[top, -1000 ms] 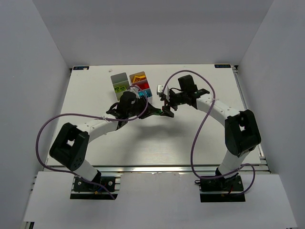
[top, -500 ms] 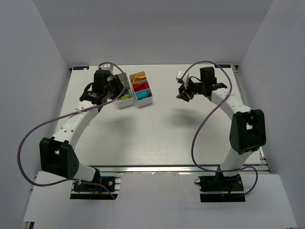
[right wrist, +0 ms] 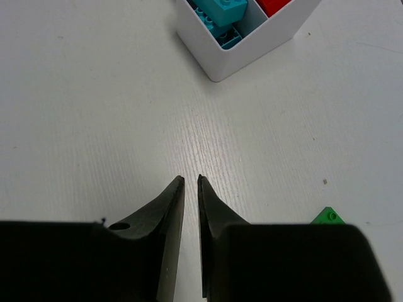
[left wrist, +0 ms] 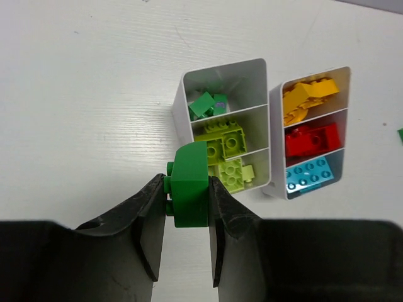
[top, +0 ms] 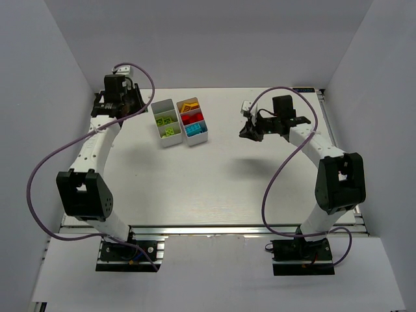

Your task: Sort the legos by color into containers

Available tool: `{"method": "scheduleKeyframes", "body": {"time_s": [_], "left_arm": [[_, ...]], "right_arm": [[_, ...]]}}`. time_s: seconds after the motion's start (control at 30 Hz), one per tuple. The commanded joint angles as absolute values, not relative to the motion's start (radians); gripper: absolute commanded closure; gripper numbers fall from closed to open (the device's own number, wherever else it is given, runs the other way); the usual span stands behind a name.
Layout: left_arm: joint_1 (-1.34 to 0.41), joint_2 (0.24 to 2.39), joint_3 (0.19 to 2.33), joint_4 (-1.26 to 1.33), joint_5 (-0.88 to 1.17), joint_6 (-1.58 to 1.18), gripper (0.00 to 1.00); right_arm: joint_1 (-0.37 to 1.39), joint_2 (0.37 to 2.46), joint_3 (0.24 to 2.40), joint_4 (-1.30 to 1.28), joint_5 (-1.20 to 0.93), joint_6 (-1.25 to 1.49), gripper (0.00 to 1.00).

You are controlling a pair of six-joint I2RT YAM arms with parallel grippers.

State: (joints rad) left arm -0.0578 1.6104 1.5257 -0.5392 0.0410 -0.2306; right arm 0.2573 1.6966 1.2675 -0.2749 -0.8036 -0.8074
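Observation:
A dark green lego [left wrist: 189,170] is clamped between the jaws of my left gripper [left wrist: 187,189], held above the table just short of the containers. The left container [left wrist: 182,107] has dark green legos [left wrist: 208,104] in its far cell and lime green legos [left wrist: 227,141] in the other two. The right container [left wrist: 275,126] holds yellow and orange, red [left wrist: 312,139] and cyan legos [left wrist: 312,178]. From above, my left gripper [top: 120,97] hangs at the back left. My right gripper [right wrist: 189,179] is nearly closed and empty over bare table. A green lego [right wrist: 327,217] lies beside it.
Both containers [top: 179,121] stand side by side at the back of the table, left of centre. My right gripper [top: 250,132] hovers to their right. White walls close in the table on the left, the back and the right.
My left arm swung from the middle of the table to the back left, carrying the green lego. My right gripper drew back toward the right and its jaws closed from wide open.

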Motion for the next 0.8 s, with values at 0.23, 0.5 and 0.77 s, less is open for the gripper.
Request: {"method": "scheduleKeyframes", "body": {"time_s": [0.23, 0.5, 0.77], "left_arm": [[-0.035, 1.807, 1.698, -0.512, 0.11, -0.155, 0.89], [-0.034, 1.91, 1.706, -0.367, 0.201, -0.297, 0.83], [-0.035, 1.959, 1.715, -0.337, 0.195, -0.342, 0.76]], "right_arm": [[0.239, 1.657, 1.266, -0.267, -0.83, -0.782, 0.79], [0.227, 1.67, 1.267, -0.271, -0.825, -0.779, 0.77], [0.21, 1.681, 1.27, -0.268, -0.825, -0.773, 0.77]]}}
